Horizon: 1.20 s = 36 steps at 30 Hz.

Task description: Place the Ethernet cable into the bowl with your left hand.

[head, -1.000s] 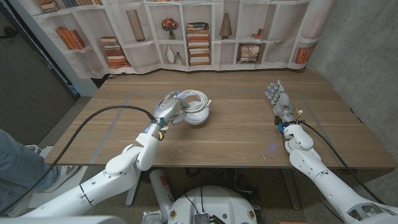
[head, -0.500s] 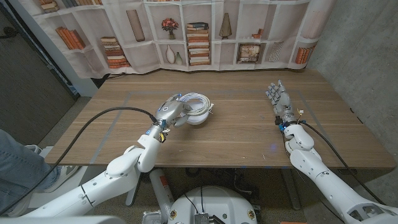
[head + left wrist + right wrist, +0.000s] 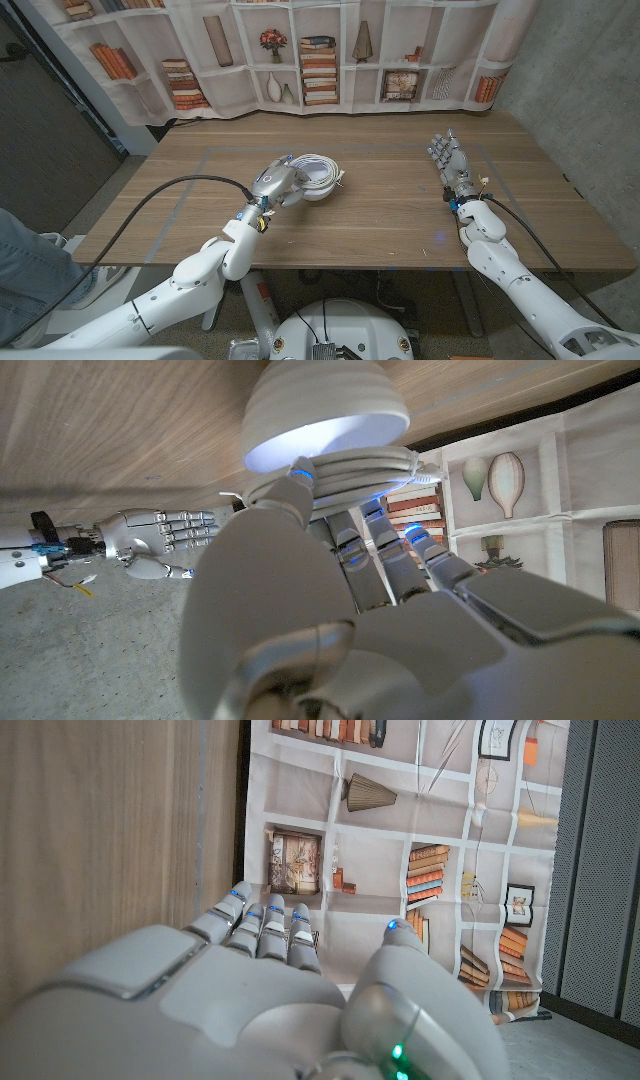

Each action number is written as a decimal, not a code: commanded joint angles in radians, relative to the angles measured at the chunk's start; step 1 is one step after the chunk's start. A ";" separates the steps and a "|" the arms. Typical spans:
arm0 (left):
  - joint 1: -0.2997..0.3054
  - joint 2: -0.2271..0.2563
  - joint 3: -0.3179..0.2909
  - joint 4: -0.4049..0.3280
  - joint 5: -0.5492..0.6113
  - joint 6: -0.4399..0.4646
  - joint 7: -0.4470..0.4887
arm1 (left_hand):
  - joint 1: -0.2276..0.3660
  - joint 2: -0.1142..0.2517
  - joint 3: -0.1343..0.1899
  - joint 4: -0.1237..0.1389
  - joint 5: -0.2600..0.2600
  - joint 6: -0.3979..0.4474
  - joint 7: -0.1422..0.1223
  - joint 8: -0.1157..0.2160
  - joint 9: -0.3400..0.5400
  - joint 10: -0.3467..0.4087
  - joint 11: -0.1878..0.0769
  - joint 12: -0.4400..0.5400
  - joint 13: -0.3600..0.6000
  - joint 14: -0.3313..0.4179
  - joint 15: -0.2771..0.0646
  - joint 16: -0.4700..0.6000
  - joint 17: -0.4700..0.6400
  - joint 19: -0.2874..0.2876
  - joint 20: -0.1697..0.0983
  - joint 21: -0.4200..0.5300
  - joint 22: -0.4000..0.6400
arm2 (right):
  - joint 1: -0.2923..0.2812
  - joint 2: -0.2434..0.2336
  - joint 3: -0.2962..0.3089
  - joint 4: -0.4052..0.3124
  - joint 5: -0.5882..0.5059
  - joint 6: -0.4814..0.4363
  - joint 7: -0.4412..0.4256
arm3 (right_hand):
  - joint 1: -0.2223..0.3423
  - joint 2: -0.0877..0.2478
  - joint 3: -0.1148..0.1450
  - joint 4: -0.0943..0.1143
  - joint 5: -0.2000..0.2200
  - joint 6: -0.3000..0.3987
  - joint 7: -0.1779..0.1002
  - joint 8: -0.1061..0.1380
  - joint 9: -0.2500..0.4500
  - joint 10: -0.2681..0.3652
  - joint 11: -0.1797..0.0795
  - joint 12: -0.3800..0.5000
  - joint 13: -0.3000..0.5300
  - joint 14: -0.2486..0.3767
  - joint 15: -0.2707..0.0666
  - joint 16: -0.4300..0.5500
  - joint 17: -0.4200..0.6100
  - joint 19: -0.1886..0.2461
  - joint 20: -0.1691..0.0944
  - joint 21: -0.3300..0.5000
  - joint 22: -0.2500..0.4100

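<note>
From the head view, your left hand [image 3: 275, 183] sits at the white bowl [image 3: 322, 189], its fingers on the coiled Ethernet cable [image 3: 316, 169], which is held just above the bowl; your right hand [image 3: 449, 160] waits well apart, fingers straight, holding nothing. At your left wrist, fingers [image 3: 345, 538] curl around the cable [image 3: 350, 468] at the bowl [image 3: 325, 410]. At your right wrist, the hand [image 3: 270, 990] is empty, fingers extended.

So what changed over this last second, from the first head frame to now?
The left hand has drawn slightly back toward the robot and lower, its fingers still on the coiled cable, which is held just above the bowl. The bowl stayed where it was. The right hand stayed put, open.
</note>
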 commanded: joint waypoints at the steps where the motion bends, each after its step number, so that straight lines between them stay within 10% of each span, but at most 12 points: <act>1: 0.007 -0.002 0.006 -0.003 -0.009 0.007 -0.008 | -0.002 0.011 0.002 0.005 0.007 0.104 -0.103 0.006 0.002 0.077 -0.078 0.004 0.006 -0.003 -0.145 0.004 0.005 -0.006 -0.050 -0.001 0.002 | -0.010 -0.005 0.004 -0.008 0.006 -0.002 0.002 | 0.008 0.001 0.000 -0.005 -0.003 0.009 -0.003 0.007 0.002 0.007 0.000 0.000 0.006 0.006 0.003 0.000 0.004 0.011 -0.019 -0.002 0.005; 36: 0.016 0.016 -0.001 0.005 -0.035 0.011 -0.027 | -0.032 0.002 0.001 0.017 0.012 0.034 -0.111 -0.025 0.003 0.009 -0.076 -0.011 0.003 -0.037 -0.141 0.000 0.006 -0.025 -0.020 -0.003 0.003 | -0.010 0.008 -0.009 -0.002 -0.006 -0.005 -0.012 | 0.007 0.003 -0.001 -0.008 -0.003 0.010 -0.004 0.007 0.002 0.007 -0.001 -0.001 0.006 0.007 0.001 0.000 0.004 0.013 -0.019 -0.005 0.006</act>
